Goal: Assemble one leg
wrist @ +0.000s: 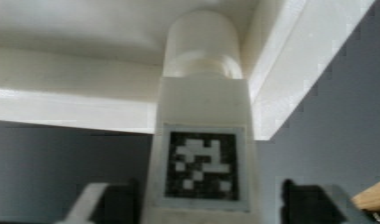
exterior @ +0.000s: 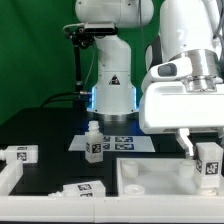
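Note:
One leg (wrist: pixel 205 120), a white block with a black-and-white tag, stands between my fingers. Its stubby neck points down at an inner corner of the white tabletop (wrist: pixel 98 60). My gripper (wrist: pixel 208 203) straddles it. One fingertip (wrist: pixel 112 205) lies against its side, and the other (wrist: pixel 308 200) stands a little apart from it, so the jaws are slightly open. In the exterior view the gripper (exterior: pixel 200 152) and this leg (exterior: pixel 208 162) are over the tabletop's (exterior: pixel 150 185) right end. I cannot tell whether the neck sits in a hole.
Another leg (exterior: pixel 95 140) stands upright just before the marker board (exterior: pixel 120 143) in front of the robot base (exterior: pixel 112 85). One leg (exterior: pixel 20 155) lies at the exterior view's far left and another (exterior: pixel 85 188) lies near the tabletop's left end.

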